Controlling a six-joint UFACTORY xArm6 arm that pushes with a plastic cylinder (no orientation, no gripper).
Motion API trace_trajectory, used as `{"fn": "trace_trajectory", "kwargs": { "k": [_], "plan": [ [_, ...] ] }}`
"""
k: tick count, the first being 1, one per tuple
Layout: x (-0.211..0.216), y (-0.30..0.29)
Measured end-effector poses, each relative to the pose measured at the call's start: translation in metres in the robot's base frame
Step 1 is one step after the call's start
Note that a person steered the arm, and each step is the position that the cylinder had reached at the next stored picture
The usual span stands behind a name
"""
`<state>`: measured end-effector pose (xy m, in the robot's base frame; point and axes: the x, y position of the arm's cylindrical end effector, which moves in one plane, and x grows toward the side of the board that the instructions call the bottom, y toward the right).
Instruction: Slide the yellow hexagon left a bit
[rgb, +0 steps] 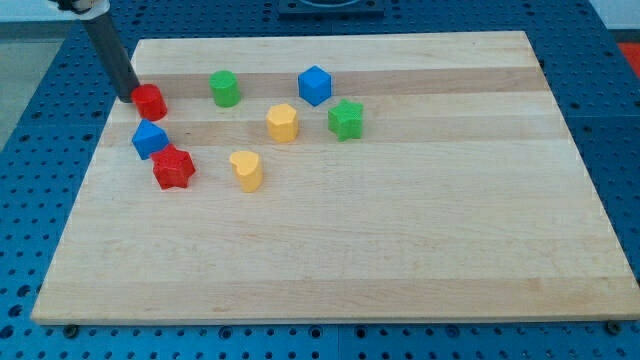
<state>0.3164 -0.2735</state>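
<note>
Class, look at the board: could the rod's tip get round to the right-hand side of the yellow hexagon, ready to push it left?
Probably yes. My tip sits beside the red cylinder, far left of the yellow hexagon. A gap shows between the hexagon and the green star.

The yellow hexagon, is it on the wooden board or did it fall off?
On the board. The yellow hexagon sits flat on the wooden board, near the view's top, beside the green star. My tip is far left, by the red cylinder.
</note>
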Motion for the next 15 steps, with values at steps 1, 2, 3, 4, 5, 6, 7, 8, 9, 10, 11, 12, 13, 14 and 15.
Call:
{"fn": "trace_trajectory", "kwargs": {
  "k": [1, 2, 3, 4, 5, 6, 7, 8, 9, 10, 11, 12, 13, 14, 15],
  "plan": [
    [0.001, 0.016],
    [0.001, 0.023],
    [-0.001, 0.023],
    [-0.044, 0.037],
    [-0.077, 0.130],
    [-0.081, 0.270],
    [-0.068, 0.369],
    [0.001, 0.377],
    [0.063, 0.377],
    [0.068, 0.376],
    [0.106, 0.356],
    [0.115, 0.328],
    [0.115, 0.294],
    [0.114, 0.268],
    [0.107, 0.268]
  ]
}}
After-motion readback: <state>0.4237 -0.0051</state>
